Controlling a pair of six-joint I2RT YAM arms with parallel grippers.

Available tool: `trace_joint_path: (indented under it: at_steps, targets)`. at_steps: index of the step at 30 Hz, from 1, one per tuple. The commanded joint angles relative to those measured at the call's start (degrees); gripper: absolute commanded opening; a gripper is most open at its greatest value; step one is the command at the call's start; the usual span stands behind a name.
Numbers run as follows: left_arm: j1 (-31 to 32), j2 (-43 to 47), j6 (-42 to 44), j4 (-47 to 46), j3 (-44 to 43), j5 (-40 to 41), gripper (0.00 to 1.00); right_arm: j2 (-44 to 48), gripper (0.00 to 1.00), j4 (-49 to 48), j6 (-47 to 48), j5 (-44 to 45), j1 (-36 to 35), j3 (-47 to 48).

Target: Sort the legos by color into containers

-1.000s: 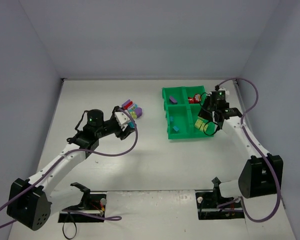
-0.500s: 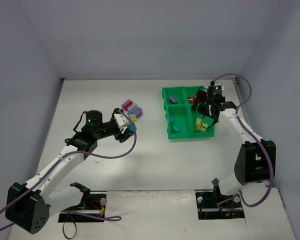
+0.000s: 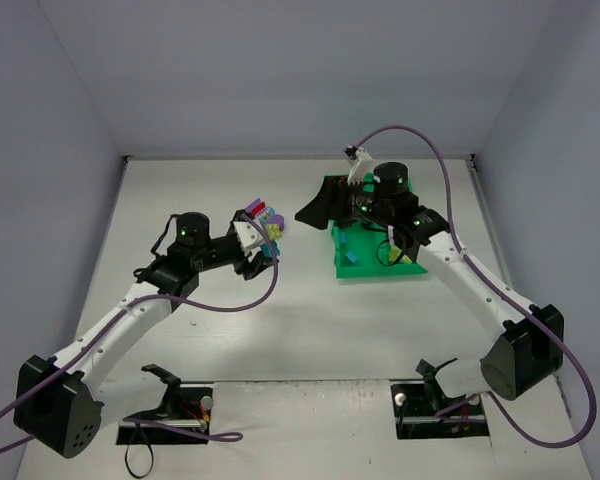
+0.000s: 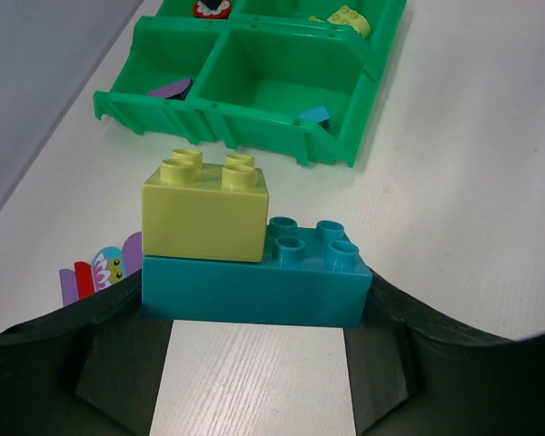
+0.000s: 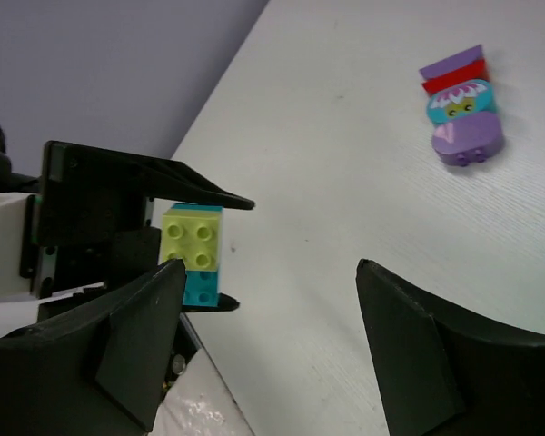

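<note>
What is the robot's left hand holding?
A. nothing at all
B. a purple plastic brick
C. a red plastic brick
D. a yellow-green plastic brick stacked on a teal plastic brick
D: in the left wrist view the left hand grips the teal plastic brick on both sides, with the yellow-green plastic brick stacked on its top.

tray (image 3: 365, 272): far half hidden behind right arm (image 3: 470, 288) | red lego (image 4: 211, 7): cut off
</note>
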State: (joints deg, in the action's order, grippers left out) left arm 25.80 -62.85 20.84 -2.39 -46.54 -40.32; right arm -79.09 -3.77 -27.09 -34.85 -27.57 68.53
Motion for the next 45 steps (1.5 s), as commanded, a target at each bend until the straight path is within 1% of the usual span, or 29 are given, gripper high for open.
trace_joint_path:
  at_steps: [1, 5, 12, 17, 20, 22, 23, 25, 26, 28, 30, 35, 40, 45]
  targets:
    - [0.48, -0.25, 1.04, -3.14, -3.82, -1.61, 0.00, -0.97, 0.72, -9.23, -3.76, -4.96, -1.86, 2.48]
    - [0.65, -0.34, 1.04, -2.97, -4.17, -1.61, 0.00, -3.17, 0.70, -10.03, -3.76, -5.31, -5.28, 4.58]
    - [0.83, -0.34, 1.13, -2.53, -4.52, -1.17, 0.00, -5.28, 0.66, -10.82, -3.67, -5.93, -7.93, 5.56]
    - [0.83, -0.52, 1.04, -2.53, -4.61, -1.17, 0.00, -6.43, 0.62, -10.82, -3.84, -5.14, -8.64, 5.47]
    - [0.83, -0.43, 1.04, -2.44, -4.70, -0.91, 0.00, -6.87, 0.57, -10.91, -3.67, -4.61, -8.99, 5.38]
    - [0.83, -0.34, 0.96, -2.35, -4.70, -0.91, 0.00, -7.13, 0.49, -10.91, -3.49, -4.35, -9.16, 5.47]
    - [0.83, -0.34, 1.13, -2.27, -4.70, -0.73, 0.00, -7.22, 0.44, -10.82, -3.49, -4.44, -9.25, 5.56]
    - [0.83, -0.26, 1.31, -2.18, -4.70, -0.55, 0.00, -7.66, 0.38, -10.82, -3.76, -4.79, -9.25, 5.82]
    - [0.83, -0.34, 1.39, -2.18, -4.61, -0.47, 0.00, -7.75, 0.32, -10.82, -3.76, -4.96, -9.25, 5.91]
    - [0.83, -0.26, 1.40, -2.18, -4.52, -0.29, 0.00, -8.18, 0.23, -10.82, -3.76, -5.40, -9.34, 6.09]
    - [0.83, -0.34, 1.22, -2.18, -4.26, 0.49, 0.00, -8.27, 0.00, -10.47, -3.41, -5.67, -9.34, 6.44]
    - [0.74, -1.13, -0.10, -2.18, -2.77, 4.63, 0.00, -6.78, 0.00, -8.10, -1.92, -3.82, -8.03, 6.96]
    - [0.65, -0.70, -1.94, -5.51, 1.36, 6.91, 0.00, -4.24, 0.00, -5.20, -0.95, -4.70, -2.41, 6.79]
    - [0.48, -1.22, -3.17, -6.57, 3.04, 7.53, 0.00, -1.68, 0.00, -2.13, 1.60, -5.05, 2.51, 6.26]
